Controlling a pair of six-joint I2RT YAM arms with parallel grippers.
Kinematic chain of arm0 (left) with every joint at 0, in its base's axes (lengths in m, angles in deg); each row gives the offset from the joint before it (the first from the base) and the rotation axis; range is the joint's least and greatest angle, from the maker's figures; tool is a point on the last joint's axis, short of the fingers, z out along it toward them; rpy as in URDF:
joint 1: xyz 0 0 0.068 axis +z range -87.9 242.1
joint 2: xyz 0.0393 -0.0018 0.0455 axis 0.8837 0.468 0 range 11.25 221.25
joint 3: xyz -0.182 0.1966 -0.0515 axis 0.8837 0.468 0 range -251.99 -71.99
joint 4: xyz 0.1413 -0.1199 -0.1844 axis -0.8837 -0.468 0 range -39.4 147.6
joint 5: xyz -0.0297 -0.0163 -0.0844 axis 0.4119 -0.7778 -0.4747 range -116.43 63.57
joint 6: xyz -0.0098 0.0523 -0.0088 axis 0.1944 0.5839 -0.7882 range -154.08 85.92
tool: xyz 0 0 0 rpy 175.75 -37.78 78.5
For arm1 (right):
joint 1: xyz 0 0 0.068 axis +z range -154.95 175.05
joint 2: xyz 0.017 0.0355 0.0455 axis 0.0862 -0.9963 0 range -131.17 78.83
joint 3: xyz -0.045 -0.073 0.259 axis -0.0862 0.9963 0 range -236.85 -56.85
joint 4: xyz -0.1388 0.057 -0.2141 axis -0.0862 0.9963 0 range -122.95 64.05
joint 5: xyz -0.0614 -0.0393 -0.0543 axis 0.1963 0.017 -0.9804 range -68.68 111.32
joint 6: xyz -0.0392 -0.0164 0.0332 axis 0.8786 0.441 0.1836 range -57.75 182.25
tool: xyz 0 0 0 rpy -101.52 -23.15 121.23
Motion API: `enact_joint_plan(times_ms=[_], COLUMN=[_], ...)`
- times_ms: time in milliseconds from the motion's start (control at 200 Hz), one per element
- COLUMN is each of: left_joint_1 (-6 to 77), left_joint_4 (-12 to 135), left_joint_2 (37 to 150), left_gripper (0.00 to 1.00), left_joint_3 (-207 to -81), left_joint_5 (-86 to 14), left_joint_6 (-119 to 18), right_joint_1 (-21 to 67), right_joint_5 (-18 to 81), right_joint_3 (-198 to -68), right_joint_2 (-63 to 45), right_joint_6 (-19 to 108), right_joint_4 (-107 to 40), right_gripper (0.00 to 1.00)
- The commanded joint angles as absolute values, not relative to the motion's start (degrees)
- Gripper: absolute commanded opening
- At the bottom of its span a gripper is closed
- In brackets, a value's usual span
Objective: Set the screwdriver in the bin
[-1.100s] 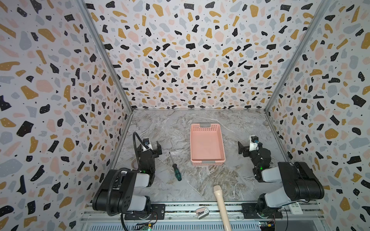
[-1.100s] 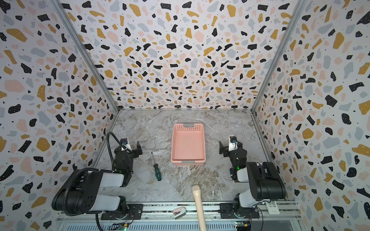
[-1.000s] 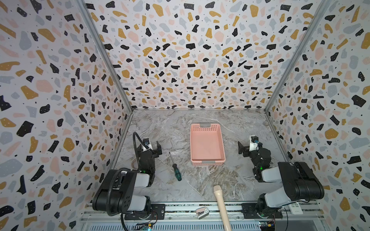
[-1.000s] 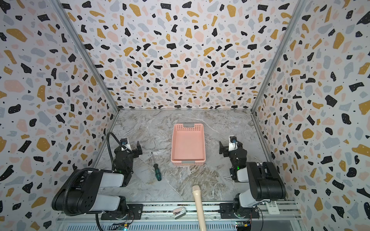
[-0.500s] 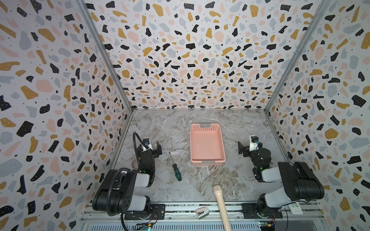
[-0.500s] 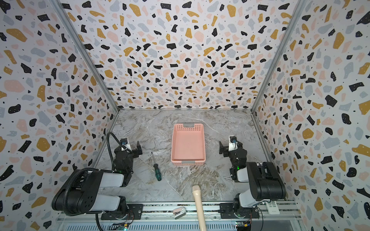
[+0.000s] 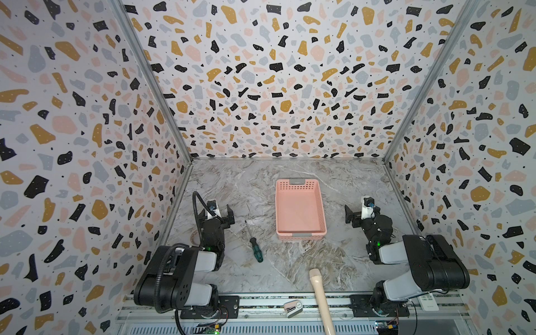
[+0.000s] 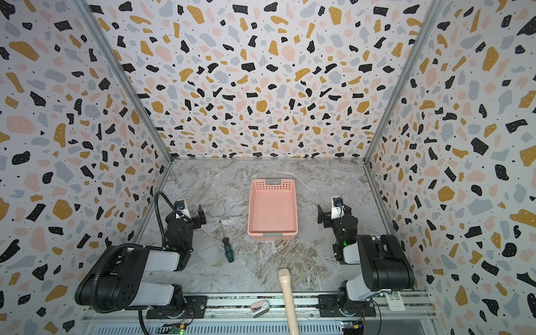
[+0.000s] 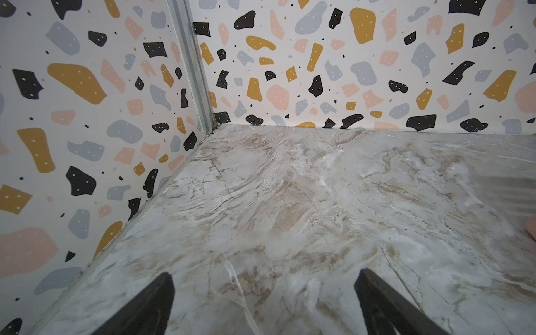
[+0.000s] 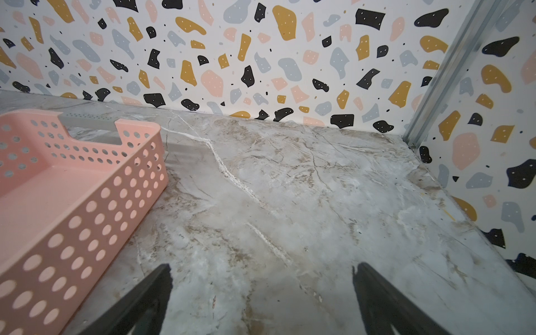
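Note:
The screwdriver point(image 7: 256, 251) point(image 8: 228, 251), with a green and black handle and a thin shaft pointing toward the back wall, lies on the marble floor left of the bin. The salmon-pink perforated bin point(image 7: 277, 208) point(image 8: 250, 208) point(image 10: 87, 232) stands empty mid-floor. My left gripper point(image 7: 218, 216) point(image 8: 188, 217) point(image 9: 264, 278) rests low, just left of the screwdriver, open over bare floor. To the right of the bin my right gripper point(image 7: 361, 214) point(image 8: 333, 214) point(image 10: 261, 269) is open too, holding nothing. Neither wrist view shows the screwdriver.
A long thick beige handle point(image 7: 320, 295) point(image 8: 287, 293) pokes in over the front rail. On that rail lie a small pink-and-white device point(image 7: 293, 307) and a white remote point(image 7: 428, 301). Patterned walls close in the left, right and back.

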State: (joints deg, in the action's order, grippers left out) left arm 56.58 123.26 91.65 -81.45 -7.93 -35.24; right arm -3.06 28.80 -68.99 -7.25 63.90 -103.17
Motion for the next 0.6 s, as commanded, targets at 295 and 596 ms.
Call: enact_joint_plan(times_ms=[295, 596], left_joint_1=[56.82, 56.24], left_joint_4=[90.22, 66.56], left_joint_2=[87.12, 92.39], left_gripper=[0.99, 1.0], left_joint_3=[-107.48, -127.54], left_joint_5=[-12.52, -18.67], left_joint_6=[-39.97, -57.66], right_joint_1=[-0.01, 6.54], right_joint_5=[19.84, 15.26], right_joint_3=[-84.83, -115.63], right_joint_2=[4.43, -7.79], right_joint_6=[56.82, 52.39], right_joint_4=[-76.12, -48.68], right_gripper=[0.99, 0.99])
